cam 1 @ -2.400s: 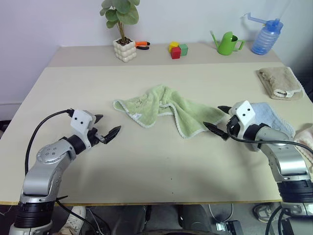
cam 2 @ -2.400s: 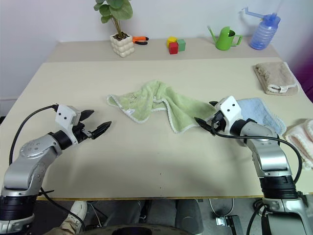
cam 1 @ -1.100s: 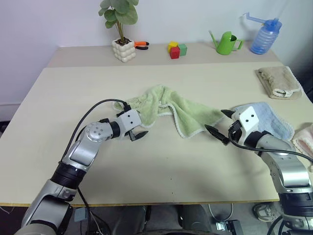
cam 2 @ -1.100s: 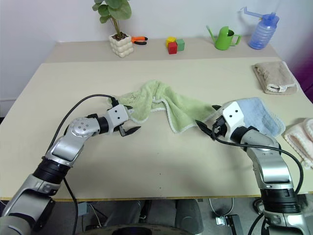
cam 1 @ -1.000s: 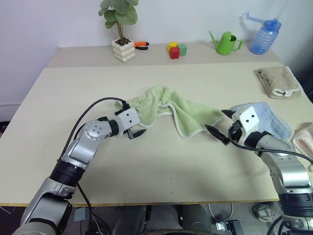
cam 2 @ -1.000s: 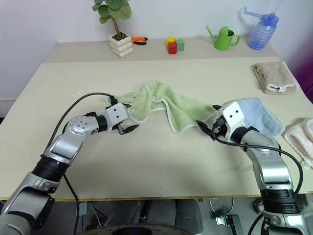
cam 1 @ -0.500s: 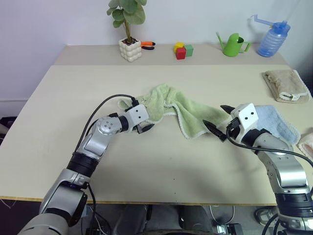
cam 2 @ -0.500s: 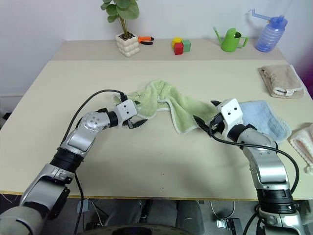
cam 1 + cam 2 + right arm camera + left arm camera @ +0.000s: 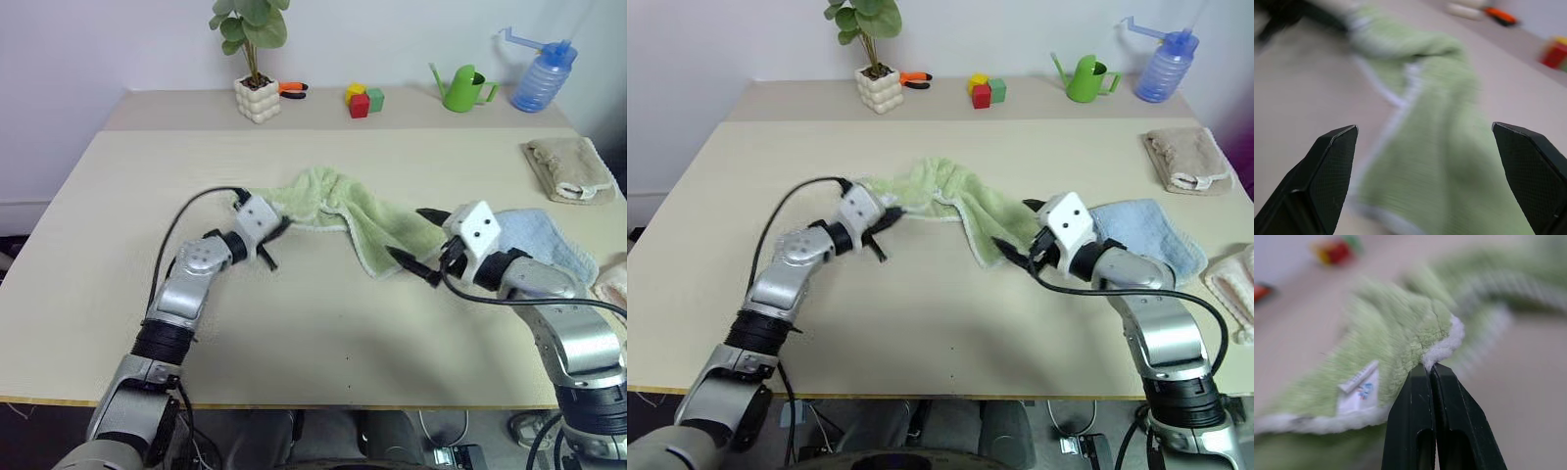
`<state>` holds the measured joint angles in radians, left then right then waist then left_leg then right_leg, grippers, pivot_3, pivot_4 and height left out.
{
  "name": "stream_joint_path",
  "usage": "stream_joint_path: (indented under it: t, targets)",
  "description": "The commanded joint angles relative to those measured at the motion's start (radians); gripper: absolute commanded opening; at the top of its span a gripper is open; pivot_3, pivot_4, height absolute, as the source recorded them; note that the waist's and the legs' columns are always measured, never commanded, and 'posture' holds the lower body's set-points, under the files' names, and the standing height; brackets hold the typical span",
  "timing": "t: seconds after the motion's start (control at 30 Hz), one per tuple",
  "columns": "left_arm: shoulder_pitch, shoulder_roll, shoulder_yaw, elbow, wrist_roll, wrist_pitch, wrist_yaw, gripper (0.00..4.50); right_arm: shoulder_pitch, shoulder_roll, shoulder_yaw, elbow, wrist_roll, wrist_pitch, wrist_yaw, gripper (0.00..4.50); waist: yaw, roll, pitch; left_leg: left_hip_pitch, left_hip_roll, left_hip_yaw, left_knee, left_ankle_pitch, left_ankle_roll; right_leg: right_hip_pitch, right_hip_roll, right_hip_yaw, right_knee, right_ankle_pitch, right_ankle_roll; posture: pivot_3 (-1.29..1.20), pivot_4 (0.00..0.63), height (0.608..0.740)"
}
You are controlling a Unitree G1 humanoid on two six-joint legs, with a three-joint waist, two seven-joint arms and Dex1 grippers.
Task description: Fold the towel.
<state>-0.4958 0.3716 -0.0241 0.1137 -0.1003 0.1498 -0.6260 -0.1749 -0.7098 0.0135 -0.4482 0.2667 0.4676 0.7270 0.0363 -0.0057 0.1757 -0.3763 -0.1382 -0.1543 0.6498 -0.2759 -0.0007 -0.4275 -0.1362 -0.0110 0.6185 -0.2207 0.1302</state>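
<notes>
So the light green terry towel (image 9: pixel 338 211) is lying crumpled mid-table (image 9: pixel 294 323), and it's soft, floppy stuff that'll sag and bunch wherever we lift it. Light too, so no strain, but it won't hold a shape. Our left gripper (image 9: pixel 1431 369) is pinched tight on the whitish hem at one corner, right by the little sewn label (image 9: pixel 1358 389). Our right gripper (image 9: pixel 409 243) is spread wide, hovering just beside the near-right corner. We'd grab that hem edge next, not the fluffy middle.
</notes>
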Motion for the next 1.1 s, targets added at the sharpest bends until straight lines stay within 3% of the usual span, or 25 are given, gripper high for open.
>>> stream_joint_path:
  t: [0.03, 0.33, 0.43, 0.7, 0.8, 1.03, 1.1]
  targets:
    - [0.037, 0.032, 0.056, -0.078, -0.048, 0.028, 0.0, 0.05, 0.015, -0.06, 0.064, -0.035, -0.107, -0.088, 0.031, 4.5, 0.0, 0.0, 0.0, 0.0, 0.0, 0.001, 0.0, 0.0, 0.0, 0.0, 0.0, 0.0, 0.0, 0.0, 0.0, 0.0, 0.15, 0.73]
    - [0.063, 0.066, 0.067, -0.116, -0.07, 0.057, -0.003, 0.05, 0.002, -0.164, 0.196, 0.103, -0.407, -0.404, 0.038, 4.5, 0.002, -0.001, 0.0, 0.001, 0.001, 0.006, 0.0, 0.0, 0.0, 0.0, 0.0, 0.004, -0.001, 0.001, 0.002, 0.0, 0.15, 0.73]
    - [0.066, 0.062, 0.057, -0.129, -0.074, 0.065, 0.001, 0.05, -0.038, -0.143, 0.252, 0.208, -0.561, -0.541, -0.046, 4.5, -0.001, -0.001, 0.0, 0.002, 0.002, 0.009, 0.0, 0.002, -0.003, 0.0, 0.001, 0.005, -0.001, 0.001, 0.002, 0.0, 0.15, 0.73]
    - [0.07, 0.06, 0.049, -0.14, -0.074, 0.071, 0.004, 0.05, -0.139, -0.063, 0.309, 0.362, -0.736, -0.707, -0.159, 4.5, -0.001, -0.003, 0.0, 0.003, 0.006, 0.013, 0.0, 0.002, -0.004, -0.001, 0.004, 0.007, -0.002, 0.003, -0.001, 0.0, 0.15, 0.73]
    - [0.077, 0.063, 0.055, -0.15, -0.076, 0.077, 0.006, 0.0, -0.153, -0.06, 0.31, 0.401, -0.759, -0.743, -0.167, 3.66, -0.001, -0.003, 0.0, 0.003, 0.006, 0.013, 0.0, 0.002, -0.004, -0.001, 0.004, 0.007, -0.002, 0.003, -0.001, 0.0, 0.15, 0.73]
    - [0.091, 0.065, 0.059, -0.163, -0.077, 0.079, 0.01, 0.0, -0.165, -0.052, 0.286, 0.418, -0.759, -0.781, -0.178, 0.15, -0.002, -0.003, 0.0, 0.003, 0.006, 0.013, 0.0, 0.002, -0.004, -0.001, 0.004, 0.007, -0.002, 0.004, -0.001, 0.0, 0.15, 0.73]
    - [0.095, 0.066, 0.061, -0.165, -0.078, 0.078, 0.011, 0.0, -0.165, -0.053, 0.278, 0.413, -0.757, -0.786, -0.181, 0.06, -0.001, -0.003, 0.0, 0.003, 0.006, 0.013, 0.0, 0.002, -0.004, -0.001, 0.004, 0.007, -0.002, 0.004, -0.001, 0.0, 0.15, 0.73]
